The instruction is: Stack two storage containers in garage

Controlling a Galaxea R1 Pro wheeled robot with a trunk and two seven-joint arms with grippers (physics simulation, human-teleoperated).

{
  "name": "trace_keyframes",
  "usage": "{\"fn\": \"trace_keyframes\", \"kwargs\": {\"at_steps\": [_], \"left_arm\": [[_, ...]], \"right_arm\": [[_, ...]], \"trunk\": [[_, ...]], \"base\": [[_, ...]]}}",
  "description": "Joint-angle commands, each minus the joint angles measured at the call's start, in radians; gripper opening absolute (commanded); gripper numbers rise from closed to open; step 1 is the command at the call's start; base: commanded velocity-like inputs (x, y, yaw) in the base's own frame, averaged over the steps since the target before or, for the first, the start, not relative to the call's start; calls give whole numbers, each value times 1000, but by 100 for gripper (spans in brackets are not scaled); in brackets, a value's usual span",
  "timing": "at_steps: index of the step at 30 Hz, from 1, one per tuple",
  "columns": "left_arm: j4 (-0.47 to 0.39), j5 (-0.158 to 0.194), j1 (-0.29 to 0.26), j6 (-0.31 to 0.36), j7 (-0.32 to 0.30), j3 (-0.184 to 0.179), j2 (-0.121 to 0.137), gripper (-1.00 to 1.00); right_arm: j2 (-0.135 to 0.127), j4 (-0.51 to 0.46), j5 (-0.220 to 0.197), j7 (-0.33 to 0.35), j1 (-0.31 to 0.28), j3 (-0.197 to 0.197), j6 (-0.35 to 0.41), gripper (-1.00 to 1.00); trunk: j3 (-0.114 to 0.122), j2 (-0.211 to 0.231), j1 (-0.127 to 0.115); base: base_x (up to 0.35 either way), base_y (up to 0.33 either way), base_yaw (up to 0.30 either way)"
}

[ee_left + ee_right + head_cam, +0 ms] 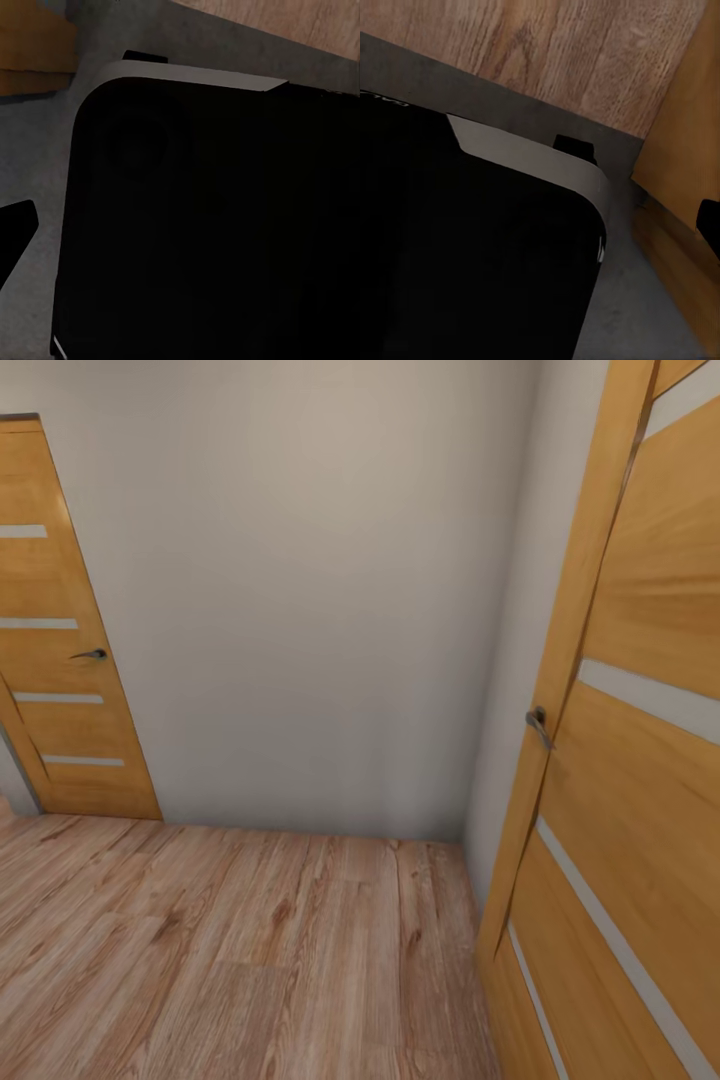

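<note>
The two storage containers are out of view, and so is the garage. The head view faces a room corner with a light wood-plank floor [230, 950] and a plain pale wall [320, 610]. In the left wrist view one dark fingertip [16, 229] pokes in beside my black base [210, 225]. The right wrist view has a dark fingertip [711, 220] at the frame edge, over my base [472, 255] and the plank floor [570, 52]. Nothing shows between the fingers, and the frames do not reveal how the jaws stand.
A closed wooden panel door [60, 660] with a lever handle [92, 654] stands at the far left. Close on the right, a second wooden door [640, 760] with a metal handle [538, 722] stands angled beside the wall corner. Open floor lies between them.
</note>
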Motion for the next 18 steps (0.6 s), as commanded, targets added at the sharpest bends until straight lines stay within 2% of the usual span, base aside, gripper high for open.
{"fn": "trace_keyframes", "kwargs": {"at_steps": [1,11,18], "left_arm": [[0,6,0,-2,0,2,0,100],[1,8,0,4,1,4,1,100],[1,8,0,5,2,4,1,100]], "right_arm": [[0,3,-2,4,-1,2,-6,100],[2,3,-2,3,-1,2,-4,100],[2,3,-2,3,-1,2,-4,100]], "trunk": [[-1,0,0],[-1,0,0],[-1,0,0]], "base": [[210,0,0],[298,0,2],[320,0,111]]}}
